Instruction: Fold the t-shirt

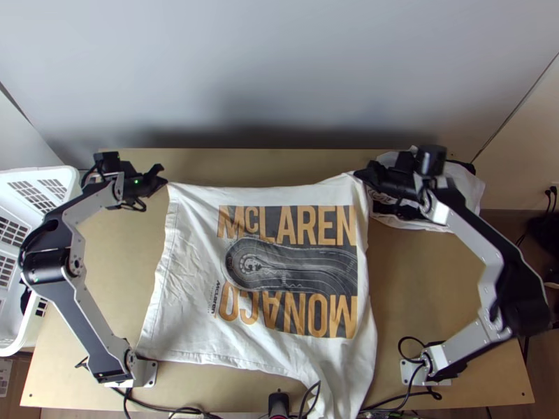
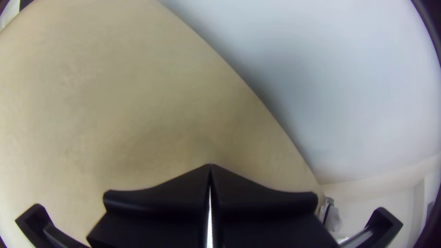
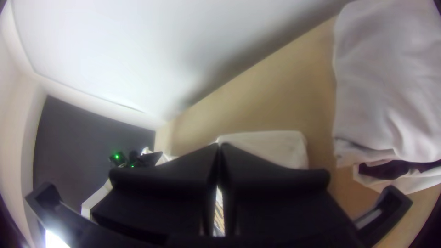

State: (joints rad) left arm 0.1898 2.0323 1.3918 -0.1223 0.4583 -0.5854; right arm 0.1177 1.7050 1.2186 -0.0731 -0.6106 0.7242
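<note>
Two holds on the white printed t-shirt (image 1: 187,279): closed on one far corner with the left pincer (image 1: 163,179), closed on the other with the right pincer (image 1: 359,173). Spread broadly over the light wooden surface (image 1: 402,279), print up, with the far edge drawn nearly straight between both holds and slightly slack midway. Narrowed and creased at the near right, trailing over the surface's near edge just beside a black device (image 1: 279,405). Hard to tell how far off the surface at the held corners.

Probably best, next, to square the fabric before any fold. Beware of a snag on that device, from the low-hanging part; also of a corner slipping free, from pulling against that drag with so little cloth pinched. Risk of a crooked fold too, given the uneven near side. Keep clear of the bunched white-and-black cloth (image 1: 469,190) near the right pincer, for fear of dragging it along.
</note>
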